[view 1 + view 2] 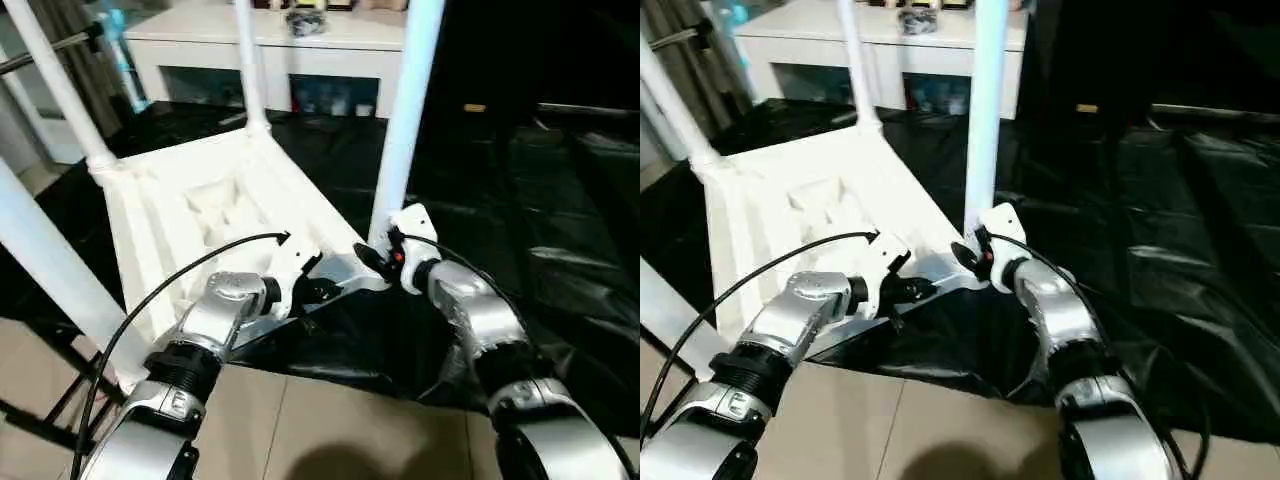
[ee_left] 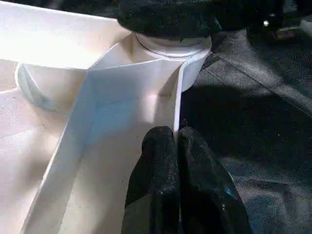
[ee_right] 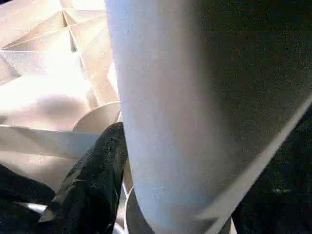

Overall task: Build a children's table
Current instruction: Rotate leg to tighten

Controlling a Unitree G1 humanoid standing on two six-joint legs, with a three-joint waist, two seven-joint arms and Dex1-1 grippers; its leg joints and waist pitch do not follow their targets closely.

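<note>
White plastic flexes, so with the left gripper [image 2: 176, 141] pinching the tabletop [image 1: 190, 215] rim and the right gripper [image 1: 385, 255] clamped on the leg [image 1: 405, 120], that leg could jam crooked in its socket.

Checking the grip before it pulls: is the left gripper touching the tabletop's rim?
Touching. The left wrist view shows the left gripper with both fingers pinched on the tabletop's thin rim wall.
</note>
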